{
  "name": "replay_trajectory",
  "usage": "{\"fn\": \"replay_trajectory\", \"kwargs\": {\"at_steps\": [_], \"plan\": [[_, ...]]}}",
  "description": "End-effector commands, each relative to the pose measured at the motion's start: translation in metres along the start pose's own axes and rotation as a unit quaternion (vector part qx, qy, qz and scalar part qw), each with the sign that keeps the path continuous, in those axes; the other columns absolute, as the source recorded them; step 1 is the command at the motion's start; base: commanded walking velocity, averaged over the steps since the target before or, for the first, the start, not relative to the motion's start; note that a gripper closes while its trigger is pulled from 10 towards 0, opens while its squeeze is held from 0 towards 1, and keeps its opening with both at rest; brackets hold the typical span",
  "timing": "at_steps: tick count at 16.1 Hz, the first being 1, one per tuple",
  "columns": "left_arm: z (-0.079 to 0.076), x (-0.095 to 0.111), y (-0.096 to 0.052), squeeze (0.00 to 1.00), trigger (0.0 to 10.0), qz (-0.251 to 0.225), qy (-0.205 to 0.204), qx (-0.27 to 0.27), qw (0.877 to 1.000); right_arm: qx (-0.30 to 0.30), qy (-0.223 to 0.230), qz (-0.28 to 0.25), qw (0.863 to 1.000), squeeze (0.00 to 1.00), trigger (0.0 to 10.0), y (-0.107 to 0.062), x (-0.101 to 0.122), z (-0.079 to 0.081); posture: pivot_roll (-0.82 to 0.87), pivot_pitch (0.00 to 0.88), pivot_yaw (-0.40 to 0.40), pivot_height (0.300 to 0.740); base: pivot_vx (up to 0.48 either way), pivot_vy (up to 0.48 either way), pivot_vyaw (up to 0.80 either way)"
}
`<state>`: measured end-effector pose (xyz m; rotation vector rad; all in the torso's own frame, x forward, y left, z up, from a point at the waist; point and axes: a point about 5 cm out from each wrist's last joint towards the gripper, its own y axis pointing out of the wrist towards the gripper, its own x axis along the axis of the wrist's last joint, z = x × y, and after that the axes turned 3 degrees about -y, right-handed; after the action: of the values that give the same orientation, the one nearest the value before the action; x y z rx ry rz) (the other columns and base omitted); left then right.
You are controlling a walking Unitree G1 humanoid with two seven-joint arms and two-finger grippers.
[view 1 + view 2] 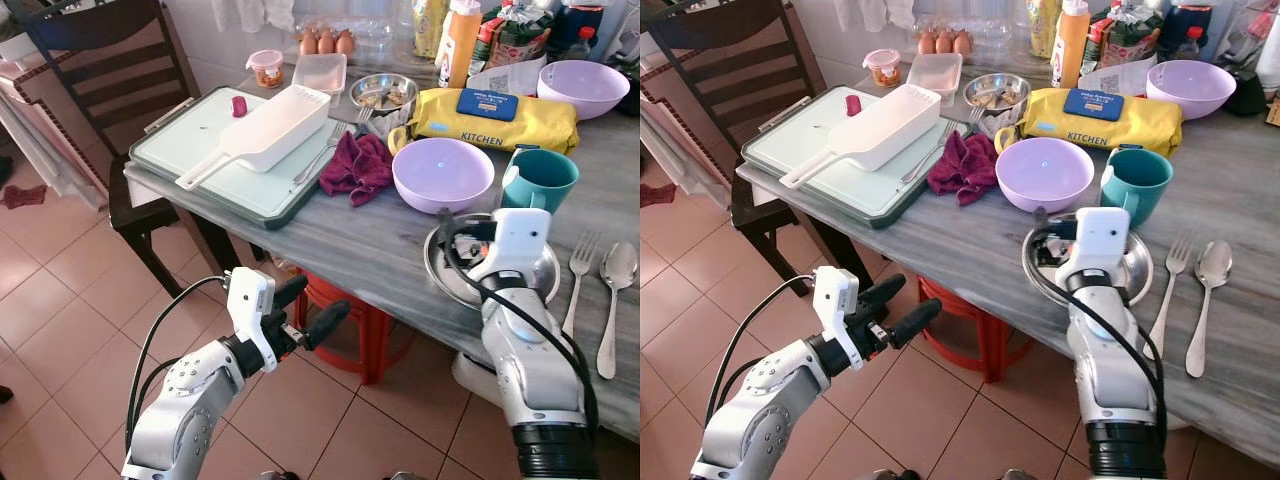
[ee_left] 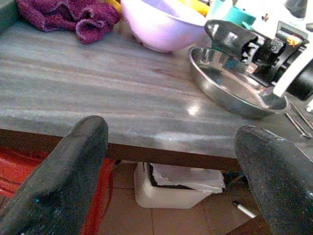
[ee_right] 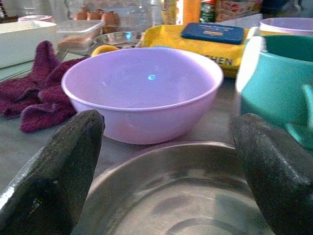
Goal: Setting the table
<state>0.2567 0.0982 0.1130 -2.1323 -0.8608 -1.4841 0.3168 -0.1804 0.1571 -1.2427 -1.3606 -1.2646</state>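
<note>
A steel plate (image 1: 440, 282) lies near the front edge of the grey table (image 1: 330, 235). My right gripper (image 3: 166, 147) hovers open just over it, fingers toward the plate's far rim, holding nothing. Beyond the plate stand a purple bowl (image 1: 443, 172) and a teal mug (image 1: 540, 180). A fork (image 1: 578, 280) and a spoon (image 1: 615, 300) lie right of the plate. My left gripper (image 1: 315, 305) is open and empty in front of the table edge, pointing at the table.
On the table's left is a green tray (image 1: 190, 150) carrying a white handled container (image 1: 270, 130), with a maroon cloth (image 1: 358, 165) beside it. A yellow packet (image 1: 500, 120), a steel bowl (image 1: 383, 93) and a second purple bowl (image 1: 583, 85) sit behind. A red stool (image 1: 350, 325) stands under the table, and a dark chair (image 1: 110, 60) is at the left.
</note>
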Motion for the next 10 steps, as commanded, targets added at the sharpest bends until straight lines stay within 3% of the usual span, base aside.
{"fn": "replay_trajectory", "kwargs": {"at_steps": [1, 10], "plan": [[-0.001, 0.001, -0.002, 0.0, 10.0, 0.001, 0.008, -0.003, 1.0, 0.004, 0.002, -0.004, 1.0, 1.0, 10.0, 0.002, 0.001, 0.001, -0.05, 0.14, 0.092, 0.74, 0.0, 0.0, 0.0], [-0.001, 0.001, -0.004, 0.0, 10.0, 0.004, 0.012, -0.002, 1.0, -0.029, -0.013, -0.008, 0.999, 1.0, 10.0, 0.007, 0.001, -0.022, -0.05, 0.143, 0.102, 0.74, 0.0, 0.0, 0.0]]}}
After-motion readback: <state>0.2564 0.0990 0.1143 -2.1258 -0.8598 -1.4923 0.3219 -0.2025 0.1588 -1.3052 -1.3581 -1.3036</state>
